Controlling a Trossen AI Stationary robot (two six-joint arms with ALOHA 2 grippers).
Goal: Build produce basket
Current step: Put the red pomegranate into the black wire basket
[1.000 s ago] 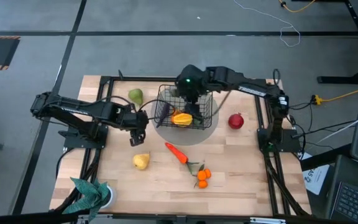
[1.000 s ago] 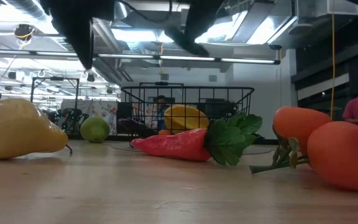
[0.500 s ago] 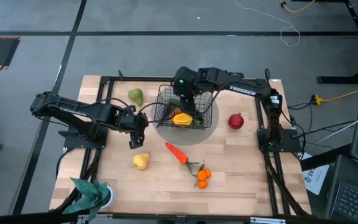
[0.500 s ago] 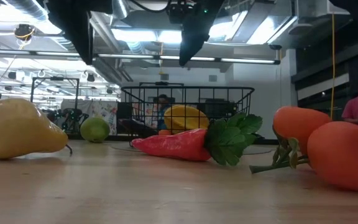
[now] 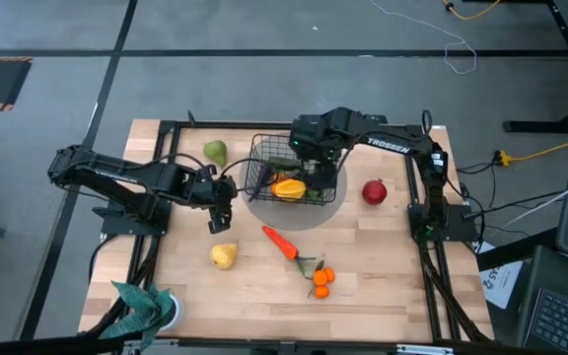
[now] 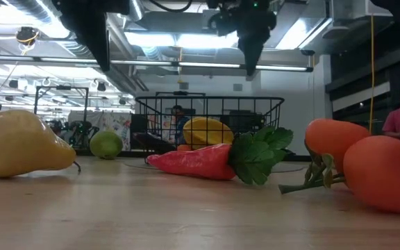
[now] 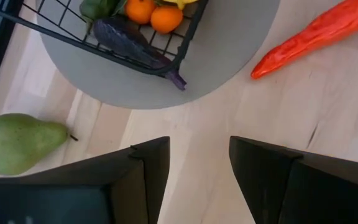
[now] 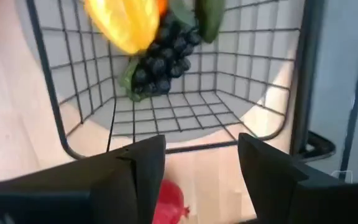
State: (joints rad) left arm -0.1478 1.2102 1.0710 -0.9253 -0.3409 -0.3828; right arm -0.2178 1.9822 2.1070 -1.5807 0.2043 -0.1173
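Black wire basket (image 5: pixel 294 177) is seen holding grapes (image 8: pixel 160 65). Above its rim the right pincer (image 5: pixel 314 158) is held spread, empty. Beside the basket, the left pincer (image 5: pixel 221 213) is spread.

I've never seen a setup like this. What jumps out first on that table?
Mid-table sits a black wire-mesh basket on a grey round mat, already holding a yellow fruit and dark grapes; the right hand hovers open above it. The left hand waits open beside it. A red-orange carrot and yellow pear lie nearer the front.
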